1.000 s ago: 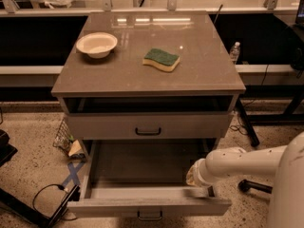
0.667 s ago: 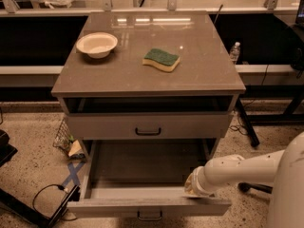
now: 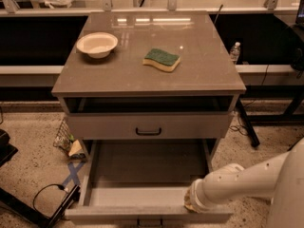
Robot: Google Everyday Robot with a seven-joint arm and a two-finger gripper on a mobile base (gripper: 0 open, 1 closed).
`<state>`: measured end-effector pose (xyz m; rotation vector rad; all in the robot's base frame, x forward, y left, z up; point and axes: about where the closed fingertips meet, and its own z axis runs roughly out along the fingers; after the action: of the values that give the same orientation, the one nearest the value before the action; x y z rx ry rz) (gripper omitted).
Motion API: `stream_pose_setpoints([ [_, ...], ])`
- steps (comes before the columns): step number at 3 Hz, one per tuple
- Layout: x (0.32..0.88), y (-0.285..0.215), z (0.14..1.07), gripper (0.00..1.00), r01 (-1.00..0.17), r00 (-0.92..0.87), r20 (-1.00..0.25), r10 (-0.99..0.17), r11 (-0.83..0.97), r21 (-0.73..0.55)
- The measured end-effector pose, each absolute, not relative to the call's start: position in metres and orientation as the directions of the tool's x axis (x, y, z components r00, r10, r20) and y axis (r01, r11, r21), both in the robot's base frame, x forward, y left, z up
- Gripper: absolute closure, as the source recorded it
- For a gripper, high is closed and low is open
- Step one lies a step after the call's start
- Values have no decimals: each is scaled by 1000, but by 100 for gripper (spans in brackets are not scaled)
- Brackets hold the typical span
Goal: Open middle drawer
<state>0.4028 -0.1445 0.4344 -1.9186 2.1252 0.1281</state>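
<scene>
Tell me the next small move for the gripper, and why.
The wide light-grey middle drawer already stands pulled far out, its plain grey inside showing. The gripper sits at its front edge, right of the small black bar handle. I would probably keep pulling the drawer a little further out.

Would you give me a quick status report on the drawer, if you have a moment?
Gripper at front edge of middle drawer, right side. Drawer pulled far out. Black cable on floor by its left corner.

White arm (image 3: 247, 182) stretched in from lower right, gripper (image 3: 190, 204) low, well below table's (image 3: 204, 75) front edge, nearer its right corner.
</scene>
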Motion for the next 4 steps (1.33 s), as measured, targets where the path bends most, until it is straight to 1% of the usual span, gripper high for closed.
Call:
stream_pose_setpoints([
  [1,403,-144,434,100,-986,-83,-260,-962,117,-117],
  [2,402,-144,434,85,-986,-83,-260,-962,116,-116],
  [4,402,-144,434,38,-987,-81,-260,-962,115,-115],
])
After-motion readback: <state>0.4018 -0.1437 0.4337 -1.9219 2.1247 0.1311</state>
